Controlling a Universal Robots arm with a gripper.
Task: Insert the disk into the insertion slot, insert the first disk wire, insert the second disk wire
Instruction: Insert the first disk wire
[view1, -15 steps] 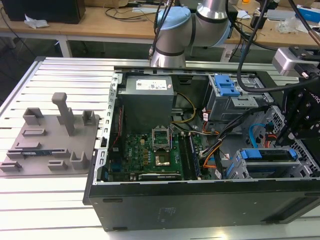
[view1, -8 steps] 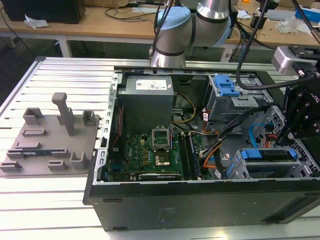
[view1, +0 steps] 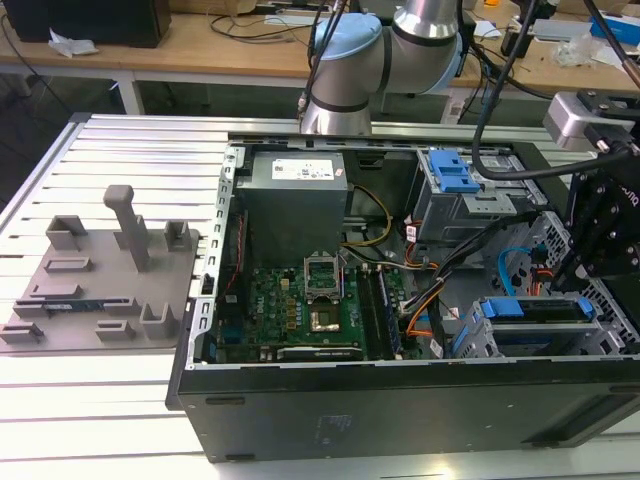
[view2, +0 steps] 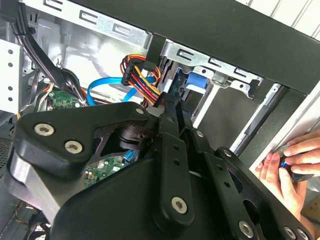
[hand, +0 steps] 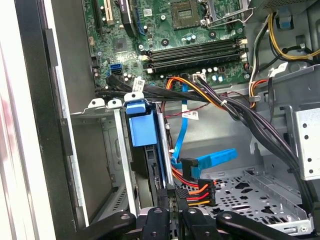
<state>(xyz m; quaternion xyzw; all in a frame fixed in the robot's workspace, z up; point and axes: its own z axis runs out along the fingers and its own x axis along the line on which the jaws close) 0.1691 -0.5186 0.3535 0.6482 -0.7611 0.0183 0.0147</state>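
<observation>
Your hand (hand: 173, 207) is hanging low inside the computer case (view1: 400, 420), at the exterior view's right, and it seems to be clenching on the black plug (hand: 186, 194) of the red, orange and yellow wires (view2: 140, 75), right behind the disk (hand: 142, 127). The disk is already sitting in the slot (hand: 107, 150), with its blue frame showing at the mouth of the grey cage. So the first job looks done and you are working on a wire. I cannot tell whether the plug is touching the disk's socket.

Here is what is threatening you. The plug is sitting in a tight gap. If you are pushing while it is tilting or sitting off the socket, you are risking bent contacts or a plug sliding past the disk's edge. The blue cable (hand: 212, 159) is lying just beside the plug, with its own end near the same spot, so it is liable to get pinched or shoved underneath. The stiff wire bundle is probably tugging on the plug and may be twisting it in your grip. A person's fingers (view2: 295, 152) are out beyond the case's outer edge, so any quick swing outward is risking a knock.
</observation>
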